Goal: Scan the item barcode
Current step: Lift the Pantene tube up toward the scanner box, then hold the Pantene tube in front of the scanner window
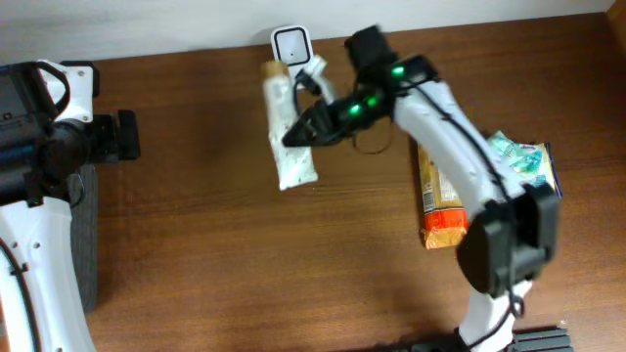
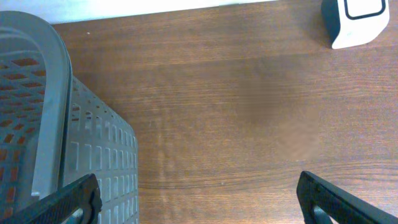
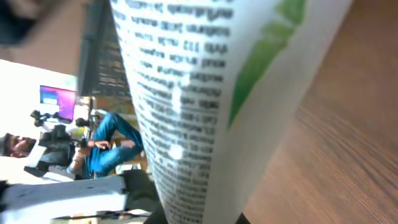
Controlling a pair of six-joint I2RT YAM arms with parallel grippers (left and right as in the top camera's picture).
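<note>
- Overhead: the right gripper [image 1: 301, 134] is clamped on the white packet [image 1: 293, 168] at far centre. The packet's top is just beside the scanner [image 1: 291, 45], probably to present the barcode. An orange bag [image 1: 437, 200] lies well right, not obstructing.
- Left wrist: the left gripper [image 2: 199, 204] is spread wide and empty beside a grey basket [image 2: 37, 93].
- Right wrist: the packet's printed face fills the view, and no barcode is discernible.

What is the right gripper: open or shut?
Shut on the white packet: overhead, the right gripper pinches it; the packet fills its wrist view.
</note>
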